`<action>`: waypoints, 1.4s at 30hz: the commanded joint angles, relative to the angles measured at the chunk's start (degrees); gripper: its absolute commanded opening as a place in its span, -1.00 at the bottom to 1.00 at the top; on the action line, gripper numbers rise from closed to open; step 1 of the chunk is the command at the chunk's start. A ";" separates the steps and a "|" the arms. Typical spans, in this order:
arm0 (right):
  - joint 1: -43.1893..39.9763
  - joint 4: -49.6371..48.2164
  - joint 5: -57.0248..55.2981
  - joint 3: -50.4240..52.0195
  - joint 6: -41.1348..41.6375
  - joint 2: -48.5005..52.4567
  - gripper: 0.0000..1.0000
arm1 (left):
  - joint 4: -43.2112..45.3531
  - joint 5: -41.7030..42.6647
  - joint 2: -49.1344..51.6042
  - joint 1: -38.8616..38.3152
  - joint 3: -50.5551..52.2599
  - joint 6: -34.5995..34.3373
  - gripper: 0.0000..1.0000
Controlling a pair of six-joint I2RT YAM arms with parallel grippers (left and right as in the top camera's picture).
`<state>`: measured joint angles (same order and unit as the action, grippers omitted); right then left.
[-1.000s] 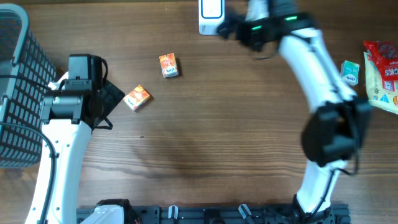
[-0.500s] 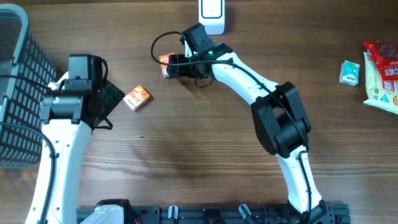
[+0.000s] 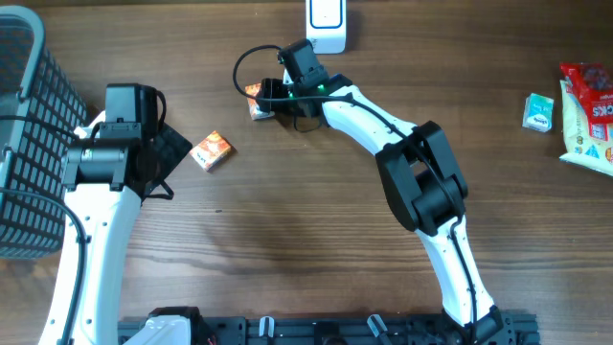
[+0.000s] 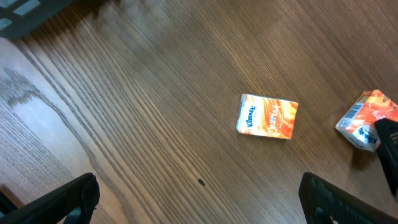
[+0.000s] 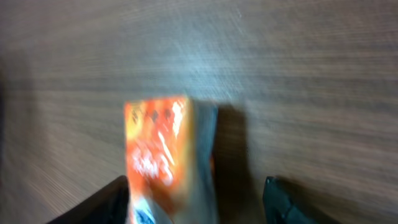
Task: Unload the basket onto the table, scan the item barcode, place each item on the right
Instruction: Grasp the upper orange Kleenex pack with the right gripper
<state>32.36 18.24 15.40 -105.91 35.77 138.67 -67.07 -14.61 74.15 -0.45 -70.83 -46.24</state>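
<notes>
A small orange box lies at the back of the wooden table, left of the white barcode scanner. My right gripper is down over that box. In the right wrist view the box lies blurred between the open jaws of the right gripper, close to the left finger, with a gap before the right one. A second orange pack, also seen as the Kleenex pack, lies beyond my left gripper, which hangs wide open and empty over bare wood.
A dark wire basket stands at the table's left edge. At the far right lie a small teal box and red and yellow snack bags. The left wrist view also catches the back box.
My right arm swung from beside the scanner leftward and came down over the back orange box, and its jaws have narrowed around it. The left arm has not moved.
</notes>
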 commanded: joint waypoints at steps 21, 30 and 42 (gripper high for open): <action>-9.40 11.85 20.44 -0.15 3.04 0.22 -0.92 | -0.02 0.24 0.22 0.35 0.11 -0.72 1.00; -24.06 19.06 57.66 -0.13 -11.39 0.28 -0.91 | -0.02 0.24 0.22 0.35 0.11 -0.72 1.00; -29.97 25.94 77.57 -0.09 -23.58 0.31 -0.92 | -0.02 0.24 0.22 0.35 0.11 -0.72 1.00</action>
<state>2.50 43.79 84.36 -106.32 16.49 138.80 -67.07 -14.63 74.15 -0.45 -70.83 -46.24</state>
